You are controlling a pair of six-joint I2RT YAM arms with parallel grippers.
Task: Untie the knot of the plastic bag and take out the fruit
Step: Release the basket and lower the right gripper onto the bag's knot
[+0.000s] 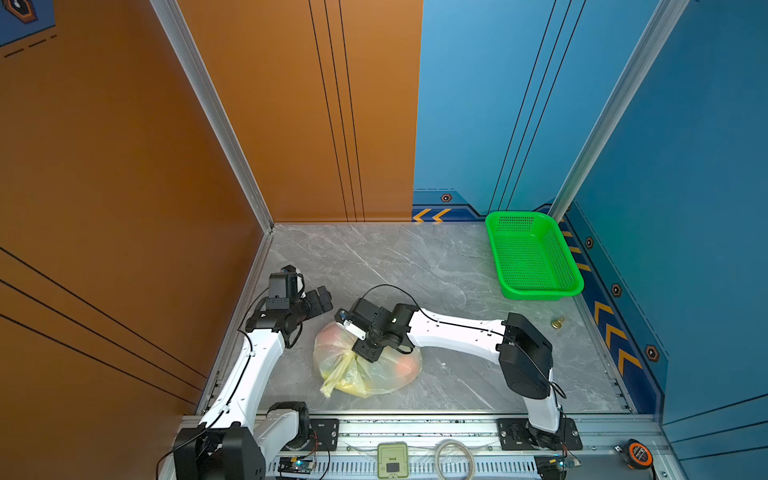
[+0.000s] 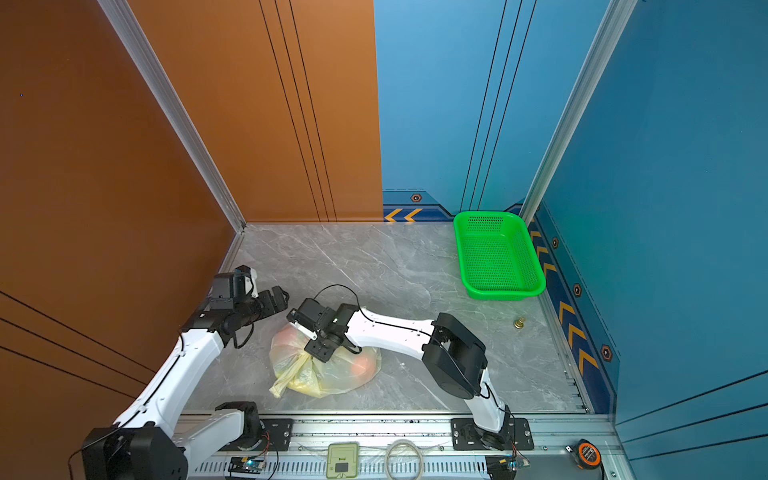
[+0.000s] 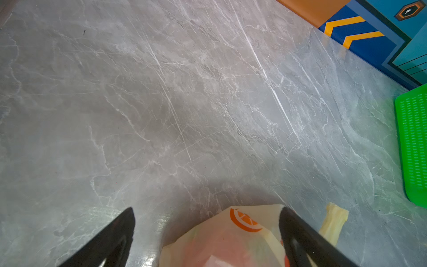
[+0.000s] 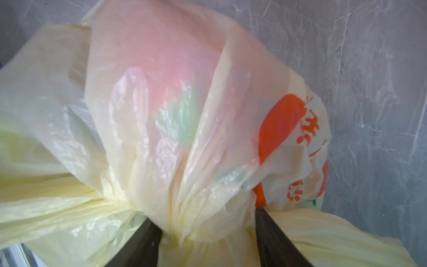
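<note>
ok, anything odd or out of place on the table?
Only a small brass-coloured piece lying loose on the table by the right wall, in front of the green basket; too small to identify. Plastic bag intact, nothing spilled.

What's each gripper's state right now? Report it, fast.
Left gripper: open, holding nothing.
Right gripper: jaws on either side of the knot; whether it grips cannot be told.

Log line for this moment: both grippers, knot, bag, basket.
left gripper: open, empty | right gripper: fingers astride knot, grip unconfirmed | knot: tied | plastic bag: on table, fruit inside | green basket: no fruit
</note>
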